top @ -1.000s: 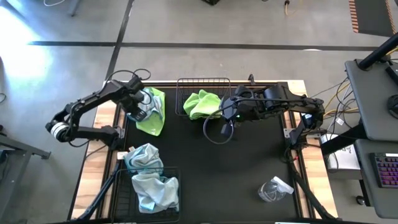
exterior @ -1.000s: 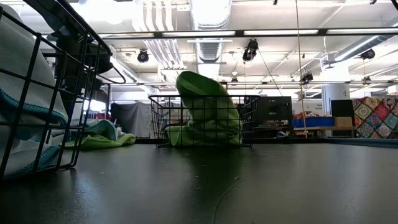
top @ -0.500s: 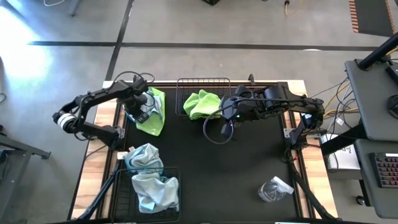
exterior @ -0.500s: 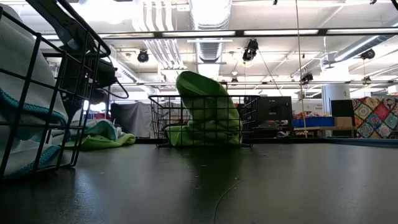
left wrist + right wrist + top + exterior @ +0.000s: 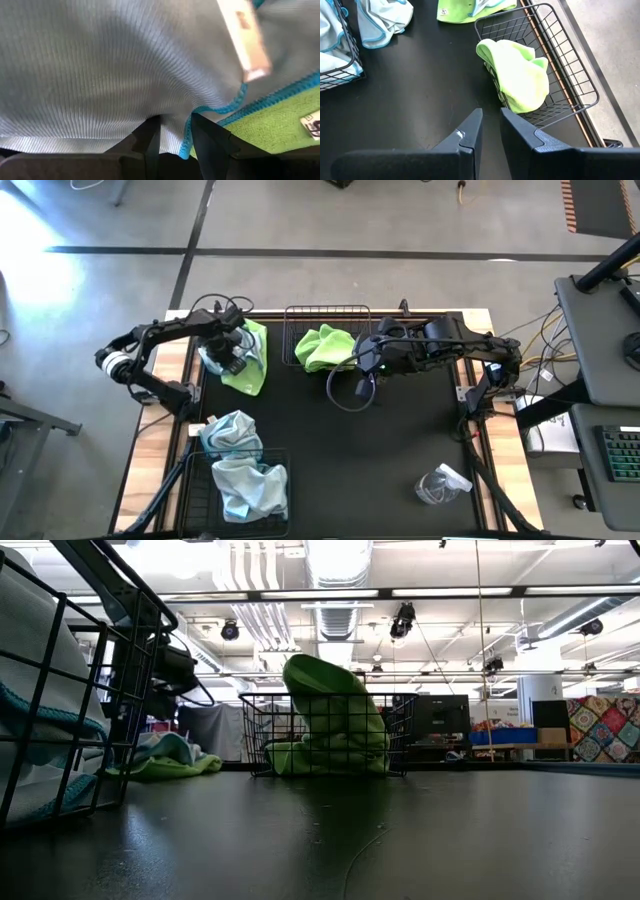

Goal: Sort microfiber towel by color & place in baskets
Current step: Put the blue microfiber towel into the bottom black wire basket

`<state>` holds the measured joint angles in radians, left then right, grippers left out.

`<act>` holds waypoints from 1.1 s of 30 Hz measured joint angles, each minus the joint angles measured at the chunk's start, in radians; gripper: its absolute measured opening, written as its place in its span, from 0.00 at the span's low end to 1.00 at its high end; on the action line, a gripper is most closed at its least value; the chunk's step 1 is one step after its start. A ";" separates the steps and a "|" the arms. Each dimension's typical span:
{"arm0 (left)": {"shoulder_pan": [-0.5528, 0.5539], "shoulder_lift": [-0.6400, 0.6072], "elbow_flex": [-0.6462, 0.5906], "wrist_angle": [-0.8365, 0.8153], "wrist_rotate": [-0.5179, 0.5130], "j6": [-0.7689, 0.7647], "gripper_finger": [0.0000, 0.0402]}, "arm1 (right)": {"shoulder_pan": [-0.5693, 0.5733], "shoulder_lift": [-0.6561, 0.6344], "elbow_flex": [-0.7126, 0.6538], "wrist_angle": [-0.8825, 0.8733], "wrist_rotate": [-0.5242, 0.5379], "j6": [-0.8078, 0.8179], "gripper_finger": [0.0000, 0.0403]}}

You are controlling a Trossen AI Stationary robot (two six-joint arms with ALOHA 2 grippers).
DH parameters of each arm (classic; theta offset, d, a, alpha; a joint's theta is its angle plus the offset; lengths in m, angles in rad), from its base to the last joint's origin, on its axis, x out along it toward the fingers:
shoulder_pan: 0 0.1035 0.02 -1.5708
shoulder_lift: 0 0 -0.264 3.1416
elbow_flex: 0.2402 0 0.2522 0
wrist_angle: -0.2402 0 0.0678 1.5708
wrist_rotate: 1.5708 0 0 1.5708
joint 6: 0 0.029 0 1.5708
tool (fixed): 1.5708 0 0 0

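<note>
From above, the left pincer (image 5: pixel 232 355) sits on a pale blue towel (image 5: pixel 222 350) that lies over a lime green towel (image 5: pixel 246 365) at the bench's (image 5: pixel 400 450) far left. Only its wrist view shows the grip: the two fingers (image 5: pixel 150 137) pinch a fold of the blue towel (image 5: pixel 110 75) by its teal hem, with the green towel (image 5: pixel 270 132) just beyond.

The right pincer (image 5: pixel 362 360) hovers empty just beside the far wire basket (image 5: pixel 327 315), where another green towel (image 5: pixel 322 346) is draped on the rim. Its wrist view shows the fingers (image 5: pixel 470 135) nearly shut, a narrow gap between them.

The low view shows that towel (image 5: pixel 335 715) rising above the basket (image 5: pixel 325 735). The near basket (image 5: pixel 240 490) holds blue towels (image 5: pixel 245 485), one (image 5: pixel 228 432) spilling outside. A clear wrapper (image 5: pixel 440 483) lies well apart from both pincers.
</note>
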<state>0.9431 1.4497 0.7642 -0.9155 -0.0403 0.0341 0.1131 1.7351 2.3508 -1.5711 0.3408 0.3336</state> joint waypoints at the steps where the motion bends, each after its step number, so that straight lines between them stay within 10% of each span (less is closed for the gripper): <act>1: -0.001 0.001 0.001 0.004 0.000 -0.001 0.24 | 0.000 0.000 0.000 0.000 0.000 0.000 0.15; 26: -0.002 0.001 0.001 0.014 0.034 -0.044 0.01 | 0.000 0.000 0.000 0.000 0.000 -0.003 0.15; 33: -0.002 0.001 0.006 0.009 0.190 -0.045 0.00 | 0.000 0.000 0.000 0.000 0.000 -0.004 0.15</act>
<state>0.9413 1.4504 0.7700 -0.9067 0.1497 -0.0106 0.1131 1.7351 2.3505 -1.5711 0.3410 0.3298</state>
